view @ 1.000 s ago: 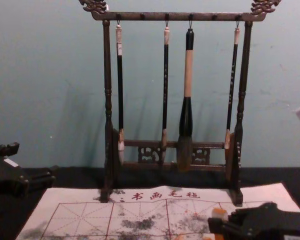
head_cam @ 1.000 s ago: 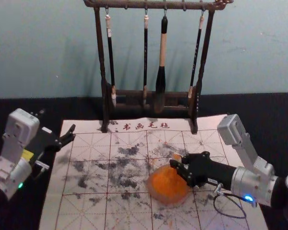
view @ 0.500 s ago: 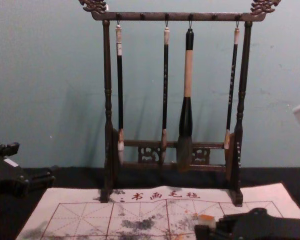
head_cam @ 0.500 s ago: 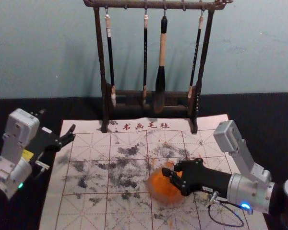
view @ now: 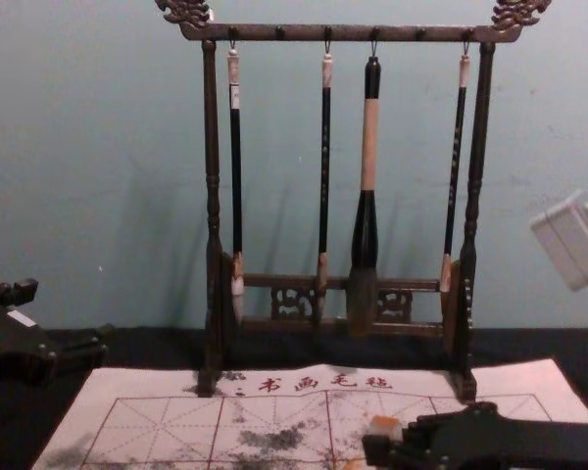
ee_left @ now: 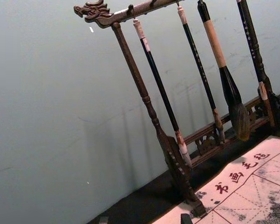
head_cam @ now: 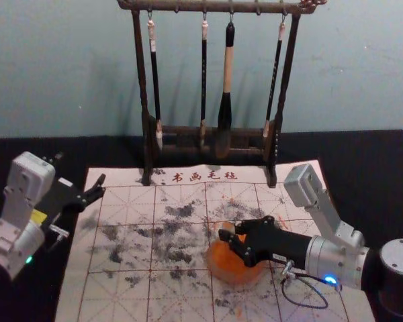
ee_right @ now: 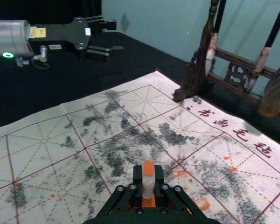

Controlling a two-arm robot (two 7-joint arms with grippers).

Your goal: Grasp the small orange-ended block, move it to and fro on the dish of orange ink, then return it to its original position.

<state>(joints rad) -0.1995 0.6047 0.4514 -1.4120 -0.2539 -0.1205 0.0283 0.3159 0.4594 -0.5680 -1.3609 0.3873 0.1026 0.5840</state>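
Toward the near edge of the tabletop [head_cam: 369,154], over the ink dish [head_cam: 223,274], right tool [ee_right: 149,181] closed on orange-ended block [ee_right: 149,185] by its pale sides; judged light, rigid, slippery if inked, best held mid-body; left tool [head_cam: 80,169] idle, spread, toward left edge.

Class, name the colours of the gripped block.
The block is white with an orange end, clearest in the right wrist view.

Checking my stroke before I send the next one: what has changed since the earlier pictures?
The right gripper has moved toward the robot's left over the orange ink dish, carrying the block with it. Nothing was newly grasped or let go. The dish, left gripper, brush rack and mat stayed put.
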